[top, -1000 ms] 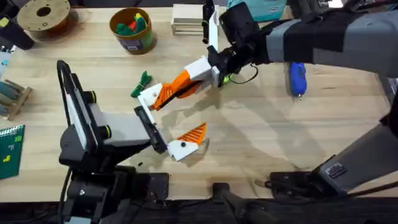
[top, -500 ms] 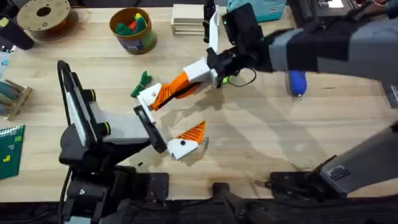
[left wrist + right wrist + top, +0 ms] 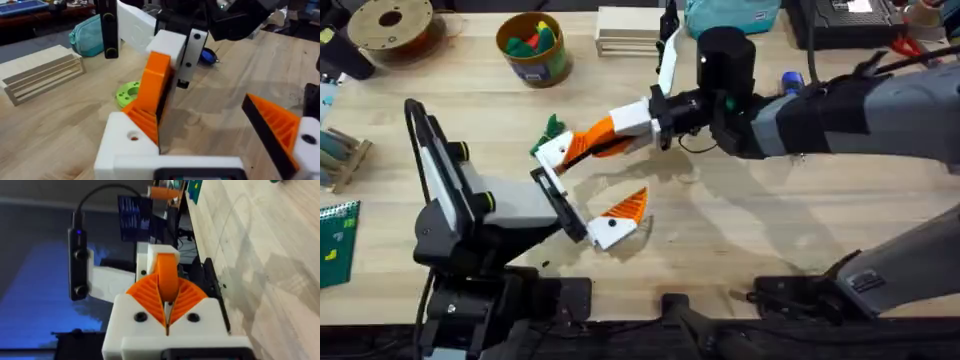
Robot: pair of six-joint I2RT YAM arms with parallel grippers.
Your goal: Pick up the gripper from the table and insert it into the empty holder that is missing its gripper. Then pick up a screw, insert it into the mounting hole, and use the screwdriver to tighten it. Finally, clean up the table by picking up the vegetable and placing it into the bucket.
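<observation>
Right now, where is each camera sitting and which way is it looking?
Overhead: sits above the table over the arm bases, looking down and forward; both arms show, the right gripper meeting the left gripper.
Left wrist: sits on the left arm, looking across the table; its own fingers show, spread apart.
Right wrist: sits on the right arm, looking along the table's edge; its own orange pads pinch the orange gripper.
Shared: overhead and left wrist both show the orange gripper against the holder, and the screwdriver.

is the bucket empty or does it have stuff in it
Not empty: the bucket holds green, red and yellow items, seen from overhead.
</observation>
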